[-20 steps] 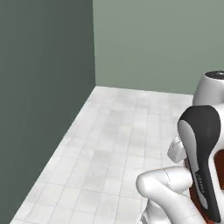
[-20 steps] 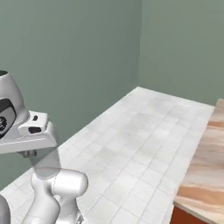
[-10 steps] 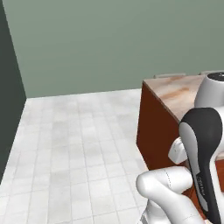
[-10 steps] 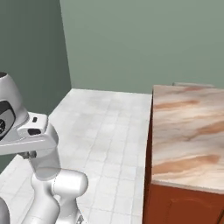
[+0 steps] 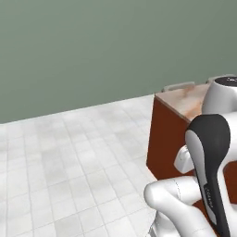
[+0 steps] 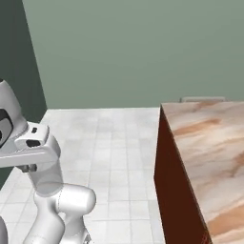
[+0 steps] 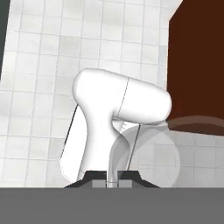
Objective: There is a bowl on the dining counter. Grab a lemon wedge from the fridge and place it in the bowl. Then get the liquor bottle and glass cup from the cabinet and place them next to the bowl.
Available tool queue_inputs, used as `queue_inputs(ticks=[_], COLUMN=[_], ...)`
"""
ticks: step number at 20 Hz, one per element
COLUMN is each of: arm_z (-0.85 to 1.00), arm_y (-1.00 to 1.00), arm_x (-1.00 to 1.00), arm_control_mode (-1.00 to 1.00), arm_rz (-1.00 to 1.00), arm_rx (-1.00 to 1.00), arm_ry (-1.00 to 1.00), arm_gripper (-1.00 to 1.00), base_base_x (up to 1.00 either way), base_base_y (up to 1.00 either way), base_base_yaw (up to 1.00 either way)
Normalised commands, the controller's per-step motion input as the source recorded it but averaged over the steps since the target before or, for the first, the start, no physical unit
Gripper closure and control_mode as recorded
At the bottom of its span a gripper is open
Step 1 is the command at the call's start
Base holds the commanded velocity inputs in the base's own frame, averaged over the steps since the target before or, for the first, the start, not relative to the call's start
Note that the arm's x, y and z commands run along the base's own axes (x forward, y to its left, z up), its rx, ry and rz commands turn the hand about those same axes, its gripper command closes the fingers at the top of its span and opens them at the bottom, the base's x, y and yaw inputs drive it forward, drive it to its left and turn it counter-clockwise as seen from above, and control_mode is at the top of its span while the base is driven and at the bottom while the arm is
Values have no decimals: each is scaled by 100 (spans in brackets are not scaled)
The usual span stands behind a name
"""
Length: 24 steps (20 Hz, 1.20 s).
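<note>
My claw [image 7: 113,180] is clamped on a clear glass [image 7: 146,153], tucked close over my body so it rides safely toward the counter [image 6: 209,143] corner.

You're looking at a rendered home kitchen: a dining counter [image 6: 209,143] with a marbled stone top and reddish-brown sides is standing on a pale tiled floor [image 5: 69,157], and plain grey-green walls [image 5: 92,46] are closing in the room behind it.

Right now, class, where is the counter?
The counter fills the right side of the right base view, on the tiled floor, its far end near the green wall.
</note>
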Motion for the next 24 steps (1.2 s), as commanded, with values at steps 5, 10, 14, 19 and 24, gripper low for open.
queue_inputs(ticks=[5, 10, 14, 19, 24], arm_z=[0, 0, 0, 0, 0], arm_y=[0, 0, 0, 0, 0], arm_x=[0, 0, 0, 0, 0], arm_control_mode=[100, 100, 100, 100, 100], arm_rz=[0, 0, 0, 0, 0], arm_rx=[0, 0, 0, 0, 0], arm_ry=[0, 0, 0, 0, 0], arm_gripper=[100, 100, 100, 100, 100], base_base_x=[100, 100, 100, 100, 100], base_base_y=[78, 77, 66, 70, 64], base_base_yaw=[-26, -23, -23, -25, -29])
